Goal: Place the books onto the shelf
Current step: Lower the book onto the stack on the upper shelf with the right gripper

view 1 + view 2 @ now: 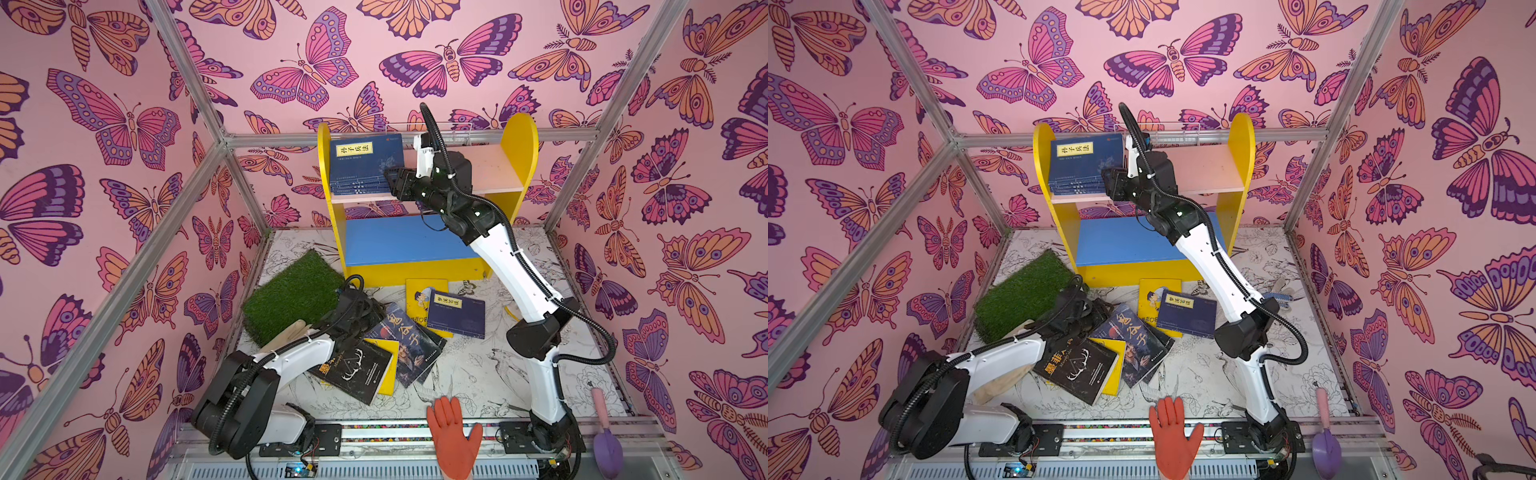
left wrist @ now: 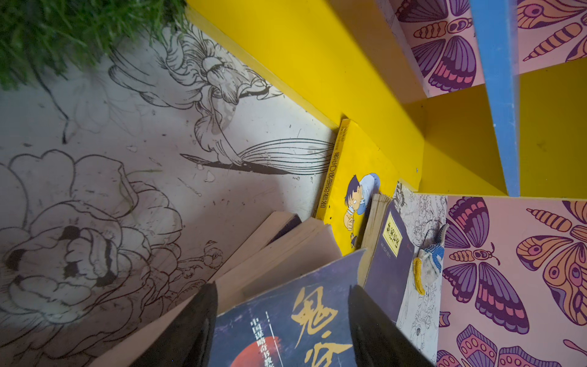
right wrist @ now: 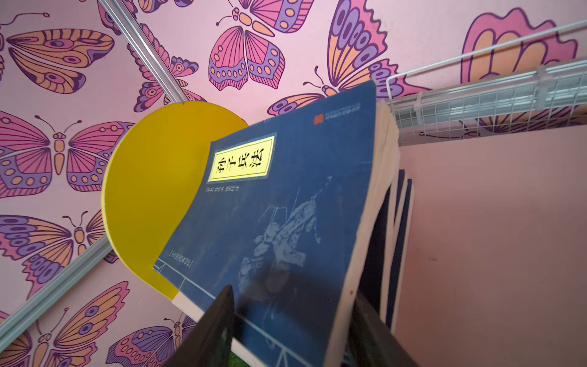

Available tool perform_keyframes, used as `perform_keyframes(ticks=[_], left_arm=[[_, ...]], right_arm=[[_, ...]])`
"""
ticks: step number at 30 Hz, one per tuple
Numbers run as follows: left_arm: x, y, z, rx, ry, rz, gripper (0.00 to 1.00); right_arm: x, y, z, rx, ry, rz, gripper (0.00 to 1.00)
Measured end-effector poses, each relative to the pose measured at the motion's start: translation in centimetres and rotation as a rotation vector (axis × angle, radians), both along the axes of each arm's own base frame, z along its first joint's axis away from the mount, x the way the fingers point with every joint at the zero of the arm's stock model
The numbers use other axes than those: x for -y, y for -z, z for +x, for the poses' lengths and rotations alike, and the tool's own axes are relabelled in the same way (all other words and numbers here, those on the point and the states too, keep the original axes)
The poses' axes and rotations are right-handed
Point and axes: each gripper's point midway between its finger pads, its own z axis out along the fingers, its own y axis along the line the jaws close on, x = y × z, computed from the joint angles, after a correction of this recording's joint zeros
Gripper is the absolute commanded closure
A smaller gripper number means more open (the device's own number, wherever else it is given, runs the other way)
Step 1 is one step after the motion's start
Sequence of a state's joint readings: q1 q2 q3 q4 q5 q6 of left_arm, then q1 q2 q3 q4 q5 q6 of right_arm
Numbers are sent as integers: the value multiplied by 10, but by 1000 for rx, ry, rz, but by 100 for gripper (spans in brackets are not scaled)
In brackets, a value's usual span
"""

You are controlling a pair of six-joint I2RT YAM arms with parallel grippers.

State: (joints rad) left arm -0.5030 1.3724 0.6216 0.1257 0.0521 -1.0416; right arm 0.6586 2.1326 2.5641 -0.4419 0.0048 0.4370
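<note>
Orange glove [image 1: 453, 436] lies at the front rail, not my job.

Next back, the left gripper [image 2: 281, 287] hangs over the loose pile on the tabletop [image 1: 478, 374]. Its jaws are apart, straddling the top corner of the portrait book [image 1: 409, 345]. I see the cover face-on between them, so nothing is clamped. My guess is it sits there because that book tops the heap and is the easy next pick.

Black antler book [image 1: 353, 370] lies beside it. Further back, a yellow cartoon-boy book [image 1: 419, 295] sits up against the shelf base with a navy book [image 1: 457, 313] on top. Grass mat [image 1: 291, 295] is on the left, ignore. I judge the task roughly half done.

Shelf [image 1: 519, 141] stands at the back wall. Blue lower board [image 1: 399, 237] is bare. Pink upper board [image 1: 494, 166] carries the navy row [image 1: 365, 166], packed against the left side panel so the books have something to lean on.

Right gripper [image 3: 292, 292] is at the lower edge of the outermost shelved book [image 3: 286, 206]. Its jaws sit either side but wider than the book, with a shadow gap at the cover, so I read it as not clamping.

Risk: the book slides flat when I back out.
</note>
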Motion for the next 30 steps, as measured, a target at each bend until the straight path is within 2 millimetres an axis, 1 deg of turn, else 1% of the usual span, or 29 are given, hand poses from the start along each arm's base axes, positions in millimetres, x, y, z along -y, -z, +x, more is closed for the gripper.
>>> perform_keyframes(ticks=[5,14,18,23,30], left_arm=[[0,0,0,-1,-1,0,33],[0,0,0,-1,-1,0,33],[0,0,0,-1,-1,0,33],[0,2,0,-6,-1,3,33],[-1,2,-1,-9,-4,1,33]], right_arm=[[-4,2,0,43,32,-72,42],[-3,4,2,85,81,-147,38],[-4,5,0,102,98,-180,35],[-7,7,-4,131,120,-240,26],[-6,9,-6,158,153,-309,21]])
